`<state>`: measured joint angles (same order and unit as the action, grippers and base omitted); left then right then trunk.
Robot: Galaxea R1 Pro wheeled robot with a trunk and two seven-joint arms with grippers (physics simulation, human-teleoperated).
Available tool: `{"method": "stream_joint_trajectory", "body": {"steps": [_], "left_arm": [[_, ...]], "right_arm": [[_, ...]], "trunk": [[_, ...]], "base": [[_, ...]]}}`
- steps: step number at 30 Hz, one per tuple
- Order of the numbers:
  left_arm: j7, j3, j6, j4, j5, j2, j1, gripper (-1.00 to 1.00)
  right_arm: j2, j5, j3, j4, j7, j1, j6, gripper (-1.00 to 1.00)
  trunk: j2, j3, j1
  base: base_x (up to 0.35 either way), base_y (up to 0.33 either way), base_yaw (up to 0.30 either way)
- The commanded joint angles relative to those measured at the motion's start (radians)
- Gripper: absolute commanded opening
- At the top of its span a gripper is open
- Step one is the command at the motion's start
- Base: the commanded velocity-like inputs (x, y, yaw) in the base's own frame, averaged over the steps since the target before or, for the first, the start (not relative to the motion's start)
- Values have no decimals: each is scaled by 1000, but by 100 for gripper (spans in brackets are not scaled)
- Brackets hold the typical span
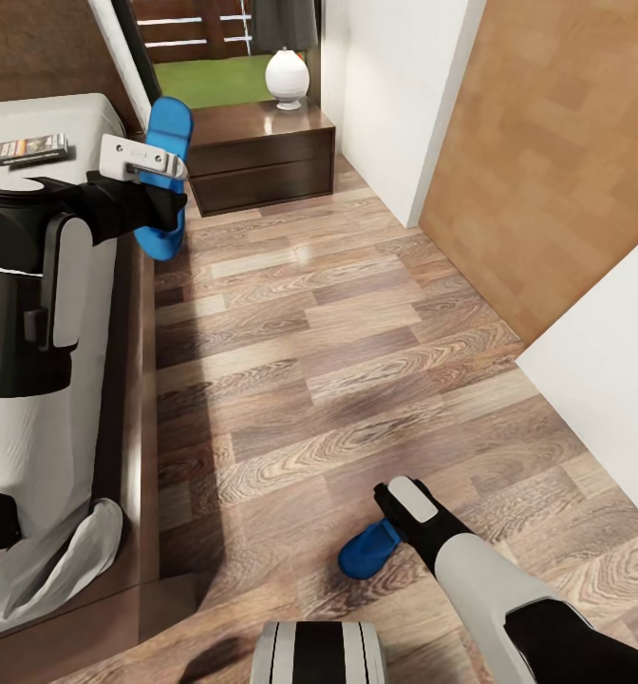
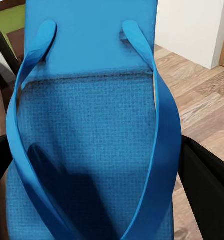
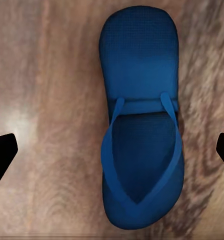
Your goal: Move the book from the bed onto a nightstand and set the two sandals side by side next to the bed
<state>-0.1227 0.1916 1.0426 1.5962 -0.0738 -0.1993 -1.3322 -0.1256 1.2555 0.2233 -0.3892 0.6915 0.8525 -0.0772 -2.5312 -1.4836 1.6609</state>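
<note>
Head view: two sandals (image 1: 165,171) (image 1: 366,551), one book (image 1: 32,149).

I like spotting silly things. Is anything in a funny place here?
Yes. One blue sandal hangs in the air, pinched in the left hand beside the bed. The other sandal lies on the floor right below the right hand, so the pair is split.
</note>
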Motion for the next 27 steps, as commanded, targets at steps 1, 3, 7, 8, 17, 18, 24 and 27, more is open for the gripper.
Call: {"method": "stream_joint_trajectory", "body": {"steps": [1,3,7,8,17,18,24,27], "left_arm": [[4,1,5,1,-7,-1,-1,-100],[4,1,5,1,-7,-1,-1,-100],[4,1,5,1,-7,-1,-1,-100],[4,1,5,1,-7,-1,-1,-100],[4,0,5,1,-7,-2,-1,-100],[4,0,5,1,-6,-2,-1,-100],[4,0,5,1,-7,-2,-2,-100],[4,0,5,1,-7,-2,-2,-100]], "right_arm": [[-1,0,7,-1,6,0,-7,100],[-4,0,8,0,6,0,-7,100],[-7,0,8,15,6,0,-7,100],[-8,0,8,20,6,0,-7,100],[-10,1,9,35,5,0,-7,100],[-10,1,9,36,5,0,-7,100],[-9,1,8,36,5,0,-7,100],[-10,1,9,31,5,1,-7,100]], "trunk": [[0,-1,0],[0,-1,0],[0,-1,0],[-1,-5,0],[-1,-16,2],[-1,-20,2],[-2,-28,3],[-2,-28,3]], "base": [[0,0,0],[0,0,0],[0,0,0],[0,0,0],[0,0,0],[0,0,0],[0,0,0],[0,0,0]]}}
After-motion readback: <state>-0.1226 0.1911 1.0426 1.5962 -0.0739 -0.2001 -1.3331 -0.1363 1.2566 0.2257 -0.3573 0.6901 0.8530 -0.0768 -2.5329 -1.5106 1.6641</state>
